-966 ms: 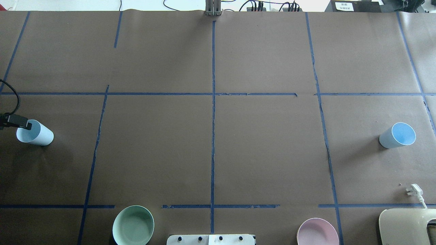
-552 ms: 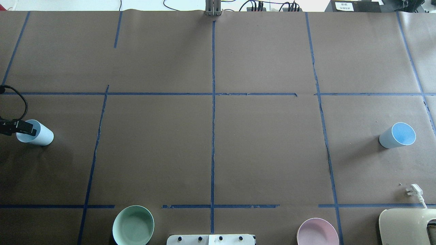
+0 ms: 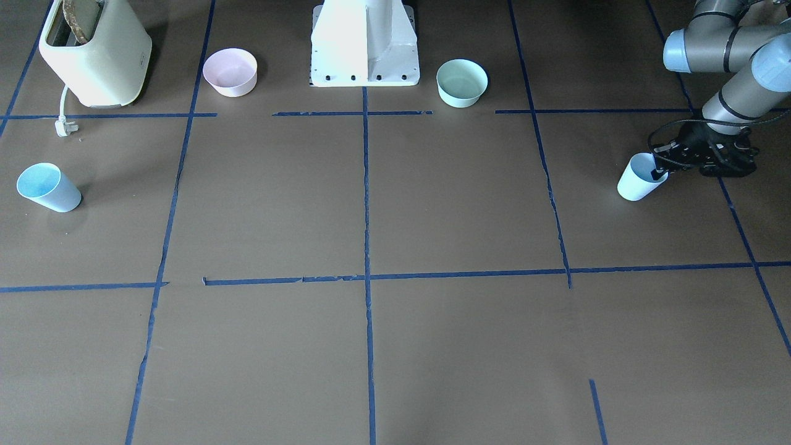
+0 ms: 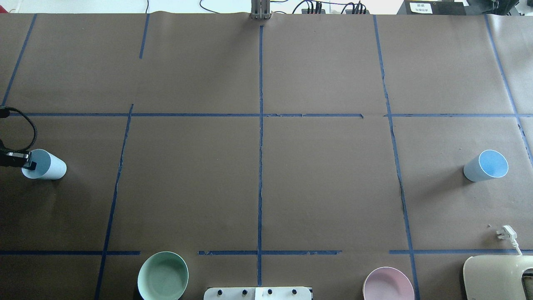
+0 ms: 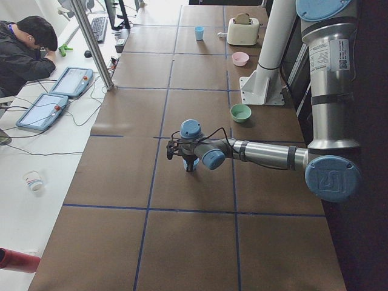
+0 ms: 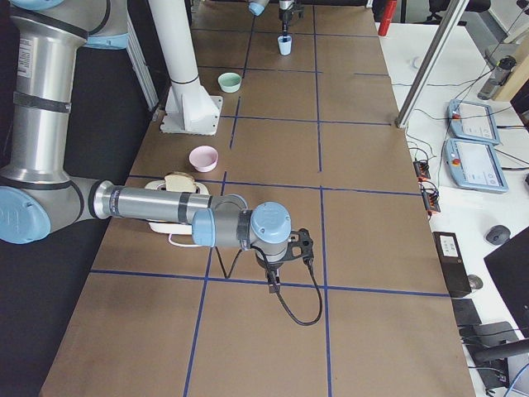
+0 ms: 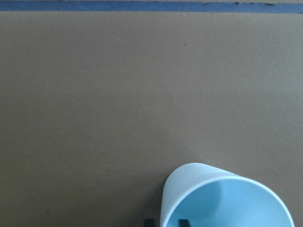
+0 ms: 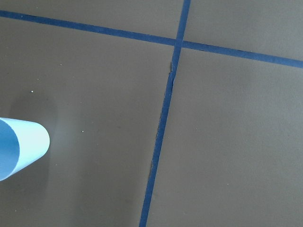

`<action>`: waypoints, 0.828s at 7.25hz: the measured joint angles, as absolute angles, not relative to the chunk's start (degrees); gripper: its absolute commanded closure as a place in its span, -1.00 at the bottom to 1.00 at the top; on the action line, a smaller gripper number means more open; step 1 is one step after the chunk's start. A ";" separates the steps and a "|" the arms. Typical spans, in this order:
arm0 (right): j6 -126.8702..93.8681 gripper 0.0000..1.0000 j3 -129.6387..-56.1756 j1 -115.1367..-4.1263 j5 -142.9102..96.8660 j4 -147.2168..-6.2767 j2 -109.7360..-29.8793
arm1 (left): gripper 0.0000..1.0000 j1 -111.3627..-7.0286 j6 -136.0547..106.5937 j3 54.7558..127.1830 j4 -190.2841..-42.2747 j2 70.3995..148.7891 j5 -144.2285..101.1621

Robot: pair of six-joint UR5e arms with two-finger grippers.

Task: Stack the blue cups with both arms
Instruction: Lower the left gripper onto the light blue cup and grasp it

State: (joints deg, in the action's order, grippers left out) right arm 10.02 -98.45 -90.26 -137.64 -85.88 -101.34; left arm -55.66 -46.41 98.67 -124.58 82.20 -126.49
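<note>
At the table's left end, the left gripper (image 3: pixel 659 168) is seen straddling the rim of one blue cup (image 3: pixel 635 183). In the left wrist view one fingertip (image 7: pixel 181 222) lies inside the cup and the other outside. The wall runs between them and the jaws are closing on it. That cup stands upright on the brown table (image 4: pixel 325 187). The other blue cup (image 4: pixel 486 165) is set upright well apart, at the right end. The right gripper (image 6: pixel 274 286) is shown only in the exterior right view, hanging over the table, and whether it is parted or closed cannot be told. A green bowl (image 4: pixel 163 276) and a pink bowl (image 4: pixel 388 285) are placed either side of the white base (image 3: pixel 364 49), each showing only its own inner surface. A slice of bread (image 3: pixel 75 12) is held in the toaster (image 3: pixel 105 62).
</note>
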 measured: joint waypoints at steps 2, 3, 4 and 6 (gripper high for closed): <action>10.02 -1.00 -98.51 -90.26 -137.64 -85.87 -101.34 | 1.00 -55.80 -46.64 101.59 -121.49 83.86 -129.10; 10.02 -1.00 -98.52 -90.26 -137.64 -85.87 -101.34 | 1.00 -55.82 -46.77 103.70 -117.14 86.85 -129.90; 10.00 -1.00 -98.56 -90.23 -137.66 -85.87 -101.34 | 1.00 -55.73 -47.57 105.29 -111.03 92.53 -130.14; 9.94 -1.00 -98.60 -90.19 -137.71 -85.87 -101.32 | 1.00 -50.98 -54.94 105.95 -97.56 107.62 -128.35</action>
State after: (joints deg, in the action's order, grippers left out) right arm 9.94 -98.60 -90.19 -137.71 -85.87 -101.32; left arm -50.98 -54.94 105.95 -97.56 107.62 -128.35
